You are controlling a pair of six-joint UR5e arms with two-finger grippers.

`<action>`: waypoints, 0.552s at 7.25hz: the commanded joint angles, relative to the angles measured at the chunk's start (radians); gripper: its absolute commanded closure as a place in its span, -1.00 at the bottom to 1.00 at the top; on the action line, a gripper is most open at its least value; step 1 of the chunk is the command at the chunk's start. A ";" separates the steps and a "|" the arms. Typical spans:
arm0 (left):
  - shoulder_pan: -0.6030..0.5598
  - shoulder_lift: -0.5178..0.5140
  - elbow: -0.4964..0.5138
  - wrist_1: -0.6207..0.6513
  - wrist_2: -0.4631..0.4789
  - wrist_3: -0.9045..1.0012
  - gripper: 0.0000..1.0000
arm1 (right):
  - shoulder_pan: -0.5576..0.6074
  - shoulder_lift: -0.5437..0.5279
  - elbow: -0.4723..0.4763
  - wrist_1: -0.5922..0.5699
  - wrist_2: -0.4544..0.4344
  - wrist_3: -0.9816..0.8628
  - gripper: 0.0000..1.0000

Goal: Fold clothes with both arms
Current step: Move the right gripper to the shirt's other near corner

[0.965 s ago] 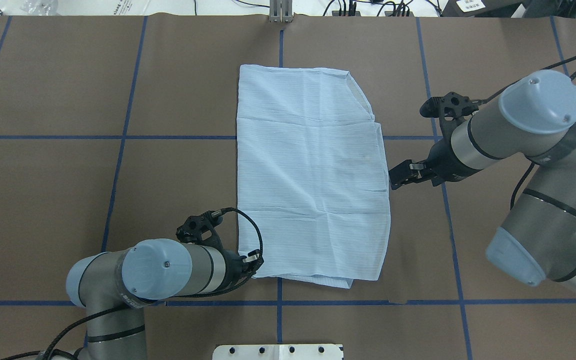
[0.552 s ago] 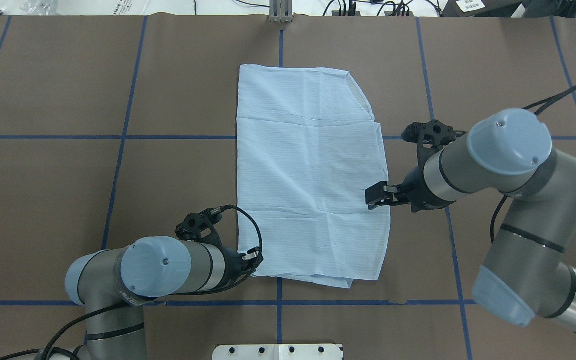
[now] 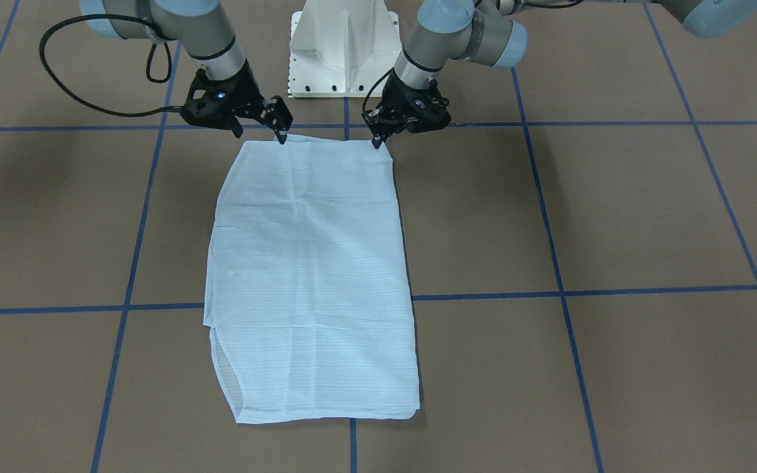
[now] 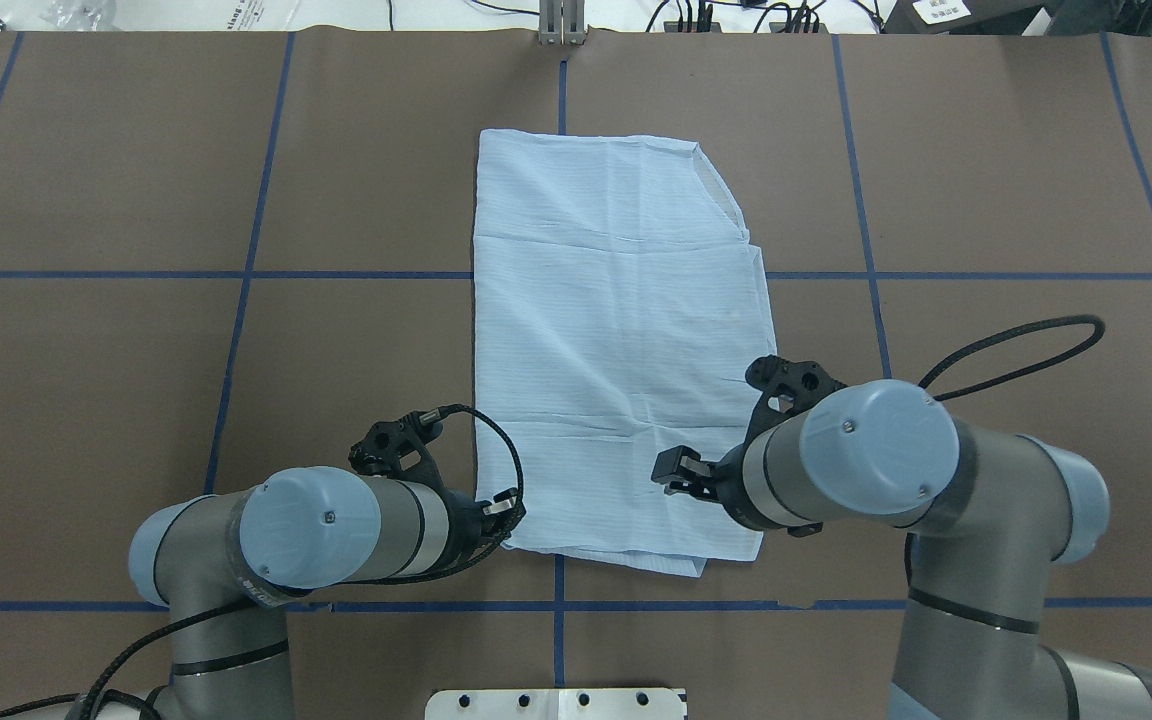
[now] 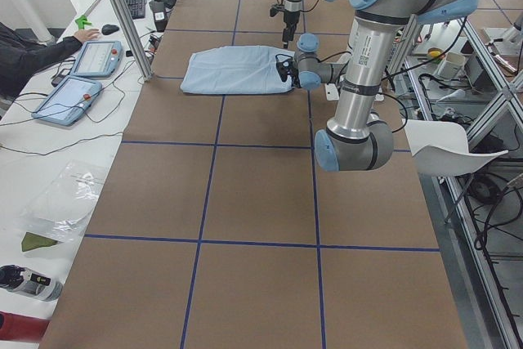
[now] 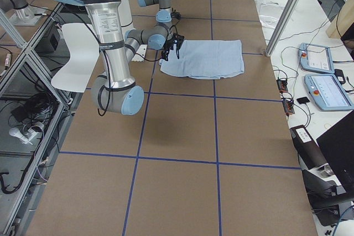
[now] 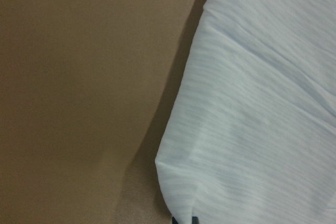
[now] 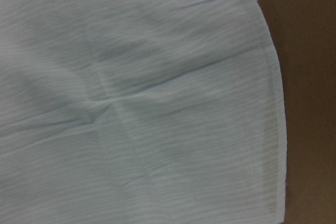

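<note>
The light blue striped shirt (image 4: 616, 350) lies folded into a long rectangle on the brown table, and also shows in the front view (image 3: 313, 263). My left gripper (image 4: 508, 512) is at the shirt's near left corner, shut on the cloth; in the front view (image 3: 376, 140) its tips meet at that corner. The left wrist view shows the corner (image 7: 252, 129) running down to dark fingertips (image 7: 184, 220). My right gripper (image 4: 669, 472) is open, low over the shirt's near right part (image 3: 280, 131). The right wrist view shows cloth (image 8: 147, 103), its hem and a strip of the brown table.
The white pedestal base (image 3: 342, 46) stands at the near table edge between the arms. Blue tape lines (image 4: 236, 275) cross the brown table. A metal post (image 4: 561, 25) stands at the far edge. Operators' tablets (image 6: 321, 59) lie beyond the far side.
My right arm has swung from beside the shirt's right edge toward the robot, and its gripper now hangs over the near right part. My left gripper has stayed at the near left corner.
</note>
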 commanded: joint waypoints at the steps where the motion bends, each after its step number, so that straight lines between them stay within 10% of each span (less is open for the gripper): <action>1: -0.003 0.000 0.000 0.000 0.000 0.000 1.00 | -0.059 0.085 -0.053 -0.144 -0.043 0.121 -1.00; 4: -0.002 -0.002 0.000 0.000 -0.002 0.000 1.00 | -0.070 0.098 -0.137 -0.132 -0.053 0.143 -1.00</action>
